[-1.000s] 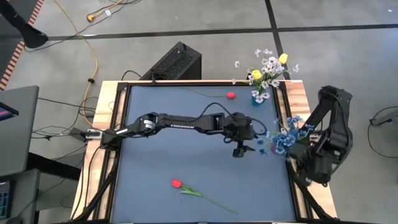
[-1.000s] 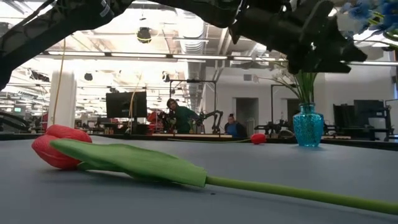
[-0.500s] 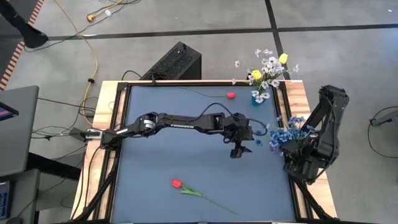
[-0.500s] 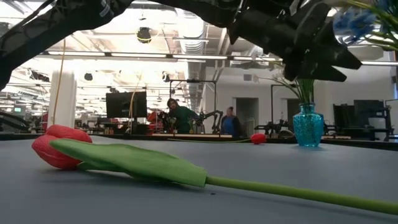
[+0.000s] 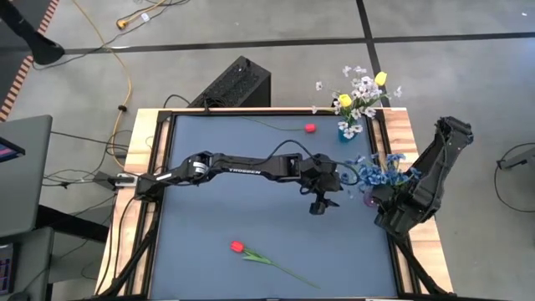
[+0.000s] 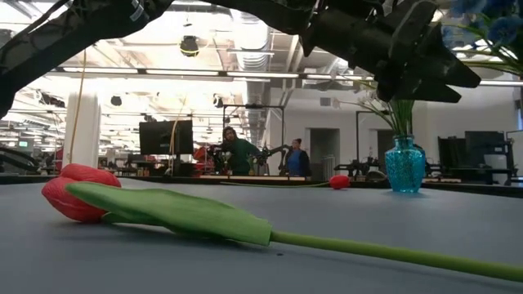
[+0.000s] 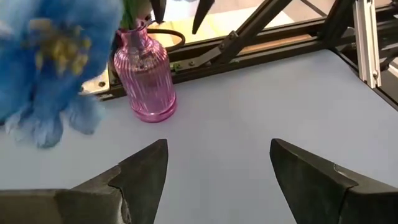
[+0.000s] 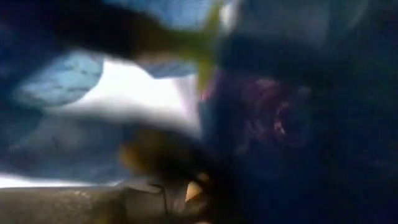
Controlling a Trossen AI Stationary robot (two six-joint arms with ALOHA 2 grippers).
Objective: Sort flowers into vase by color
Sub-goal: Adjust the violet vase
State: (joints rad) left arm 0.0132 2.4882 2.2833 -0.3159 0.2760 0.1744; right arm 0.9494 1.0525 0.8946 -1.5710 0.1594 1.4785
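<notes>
Left gripper (image 7: pixel 217 177) jaws are held wide apart, empty, at table centre-right. Right gripper (image 5: pixel 386 194) jaws are part open, whether they are moving cannot be told — blue flowers (image 5: pixel 376 174) are seen at the pink vase (image 7: pixel 147 81), 3 o'clock. White and yellow flowers (image 5: pixel 359 92) are already in the blue vase (image 6: pixel 404 166), 1 o'clock. Two red tulips are left: one (image 5: pixel 310 128) at 12, one (image 5: pixel 237 247) at 6.
</notes>
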